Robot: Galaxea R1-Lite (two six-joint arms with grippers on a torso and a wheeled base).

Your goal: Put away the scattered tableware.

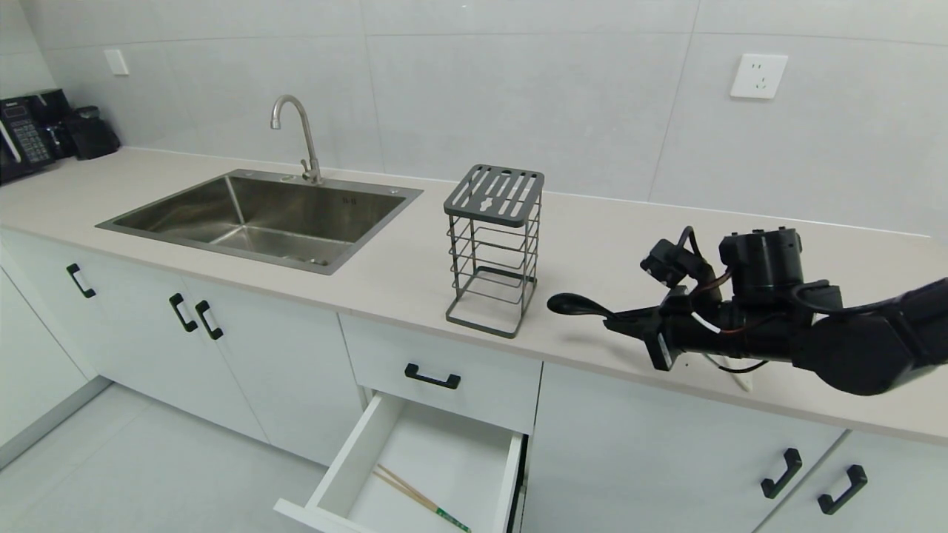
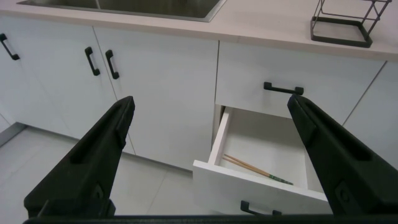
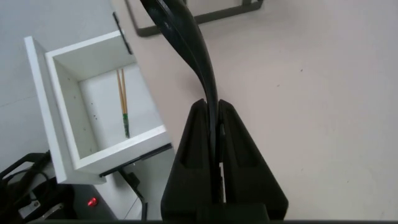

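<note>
My right gripper (image 1: 628, 318) hovers just above the counter's front edge, to the right of the wire rack, shut on the handle of a black spoon (image 1: 574, 304). The spoon's bowl points toward the rack. In the right wrist view the spoon (image 3: 186, 43) sticks out from between my right gripper's (image 3: 212, 111) closed fingers. Below the counter an open white drawer (image 1: 346, 453) holds a pair of chopsticks (image 1: 419, 497). My left gripper (image 2: 211, 102) is open with nothing in it, low in front of the cabinets, facing the drawer (image 2: 261, 190) and the chopsticks (image 2: 255, 169).
A dark wire rack (image 1: 492, 248) stands on the beige counter (image 1: 607, 252) near its front edge. A steel sink (image 1: 222, 248) with a faucet (image 1: 300, 133) lies to the left. Black appliances (image 1: 29, 129) sit at the far left. Closed cabinet doors flank the drawer.
</note>
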